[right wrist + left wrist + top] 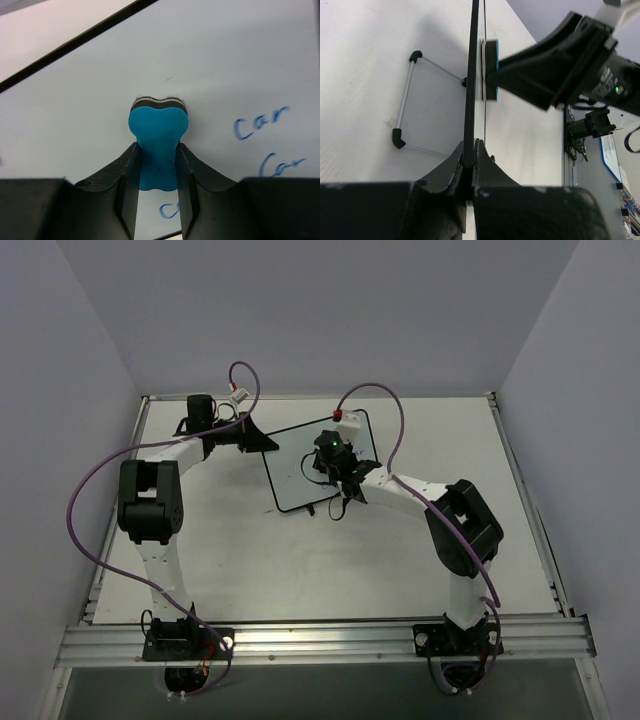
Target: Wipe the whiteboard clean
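Two pincers, both busy: the left pincer (470, 148) is pressed together on the black-framed edge of the one whiteboard (293, 478), which sits toward the far middle of the table (250, 550). The right pincer (157, 150) pinches a single blue bone-shaped eraser (158, 125) by its waist, felt side flat against the board's face. From the left wrist the board shows edge-on, its wire stand with two black feet (397, 139) on the side away from the eraser. Blue handwriting sits beside the eraser: two whole words reading "Car" (261, 123) and a third cut off below.
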Robot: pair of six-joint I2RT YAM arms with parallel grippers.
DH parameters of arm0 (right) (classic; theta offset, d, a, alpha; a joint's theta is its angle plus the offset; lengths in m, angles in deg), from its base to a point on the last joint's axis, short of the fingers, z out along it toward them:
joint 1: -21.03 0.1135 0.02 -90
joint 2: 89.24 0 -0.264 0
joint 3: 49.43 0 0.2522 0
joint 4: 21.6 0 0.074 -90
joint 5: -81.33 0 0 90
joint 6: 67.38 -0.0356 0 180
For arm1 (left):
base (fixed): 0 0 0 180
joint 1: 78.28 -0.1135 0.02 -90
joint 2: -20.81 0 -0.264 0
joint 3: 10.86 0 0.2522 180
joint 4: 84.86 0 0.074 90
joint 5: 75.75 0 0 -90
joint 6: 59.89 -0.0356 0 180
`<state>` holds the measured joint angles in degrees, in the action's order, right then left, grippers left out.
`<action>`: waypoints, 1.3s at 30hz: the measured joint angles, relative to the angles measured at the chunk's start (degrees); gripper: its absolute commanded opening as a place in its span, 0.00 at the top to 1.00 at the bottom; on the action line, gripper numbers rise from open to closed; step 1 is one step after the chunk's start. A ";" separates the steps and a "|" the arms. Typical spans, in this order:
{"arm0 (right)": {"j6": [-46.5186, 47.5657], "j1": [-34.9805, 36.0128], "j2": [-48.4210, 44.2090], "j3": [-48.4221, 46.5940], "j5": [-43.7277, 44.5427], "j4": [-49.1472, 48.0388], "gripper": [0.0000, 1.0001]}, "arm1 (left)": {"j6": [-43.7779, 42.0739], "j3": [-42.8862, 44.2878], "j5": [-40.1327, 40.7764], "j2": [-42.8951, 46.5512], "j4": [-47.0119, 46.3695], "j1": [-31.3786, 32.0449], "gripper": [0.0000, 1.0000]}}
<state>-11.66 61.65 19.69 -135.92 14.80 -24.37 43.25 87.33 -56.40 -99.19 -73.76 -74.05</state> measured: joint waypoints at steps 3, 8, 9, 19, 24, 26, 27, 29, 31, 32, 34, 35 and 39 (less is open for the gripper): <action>1.07 -3.78 -0.96 0.87 -0.39 -0.04 1.00 | 0.37 0.00 0.24 0.00 0.46 0.00 0.98; 3.13 -6.21 -1.09 0.90 -1.01 -0.46 1.00 | 1.16 0.00 0.55 0.00 1.01 0.02 0.98; 3.58 -5.95 -1.09 0.90 -0.76 -0.57 1.00 | 1.16 0.00 0.50 0.00 1.09 0.02 0.98; 3.89 5.27 -0.07 0.90 1.84 -2.14 1.00 | -0.72 0.07 -0.98 0.07 1.11 0.11 0.98; 2.36 13.62 1.88 0.72 1.60 -3.34 1.00 | -1.73 0.09 -1.29 0.44 1.20 0.33 0.98; 2.05 14.84 2.93 -0.42 1.57 -3.34 1.00 | -1.86 0.09 -1.31 0.52 1.22 0.39 0.98; 1.90 14.95 3.50 -1.11 1.60 -3.32 1.00 | -1.90 0.09 -1.31 0.55 1.22 0.42 0.98; 1.53 14.49 4.59 -2.75 1.68 -2.95 1.00 | -1.97 0.09 -1.31 0.59 1.22 0.44 0.98; 1.31 13.55 5.42 -4.04 1.92 -2.27 1.00 | -2.03 0.09 -1.22 0.61 1.22 0.48 0.98; 1.09 13.11 5.51 -4.37 2.05 -1.73 1.00 | -2.03 0.11 -1.09 0.61 1.25 0.50 0.98; 0.59 12.46 5.51 -4.68 2.82 -1.22 1.00 | -2.01 0.11 -0.90 0.61 1.22 0.50 0.98; 0.20 12.24 5.46 -4.68 2.93 -1.16 1.00 | -1.92 0.15 -0.70 0.61 1.25 0.55 0.98; -0.98 10.84 4.61 -3.89 3.50 -0.87 1.00 | -1.81 0.15 -0.46 0.61 1.25 0.57 0.98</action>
<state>-12.64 72.49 24.30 -139.81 18.29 -25.24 41.44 87.48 -56.86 -98.58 -72.51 -73.48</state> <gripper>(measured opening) 0.264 0.099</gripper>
